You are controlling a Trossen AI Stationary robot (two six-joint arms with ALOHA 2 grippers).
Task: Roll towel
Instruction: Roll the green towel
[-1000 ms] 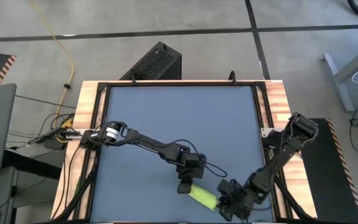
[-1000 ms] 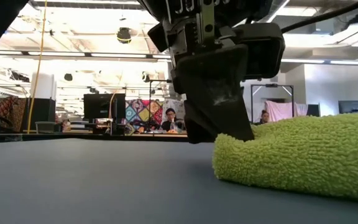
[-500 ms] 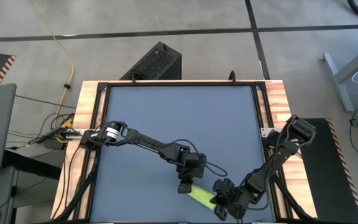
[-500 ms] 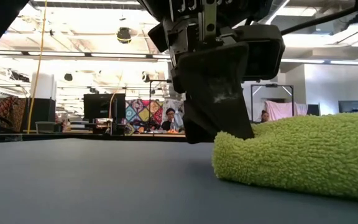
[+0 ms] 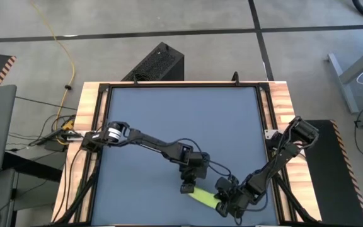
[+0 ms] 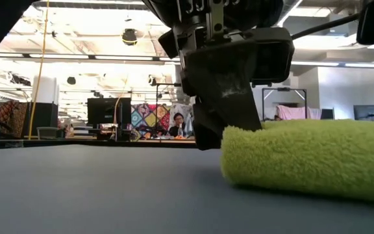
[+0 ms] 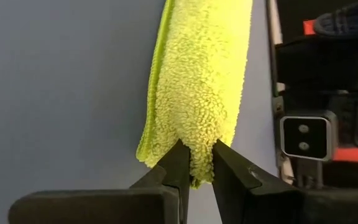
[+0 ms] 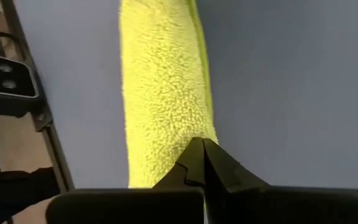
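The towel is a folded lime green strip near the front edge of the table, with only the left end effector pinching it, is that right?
Not quite. Both pinch the towel: the left end effector at one end, the right end effector at the other, as the wrist views show. The rest stands.

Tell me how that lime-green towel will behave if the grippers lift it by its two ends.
The towel is thick looped terry folded into a narrow strip, so it will probably sag in the middle rather than stay stiff. It looks light. The fuzzy pile should resist slipping where the left gripper pinches its end, though the fold may fall open.
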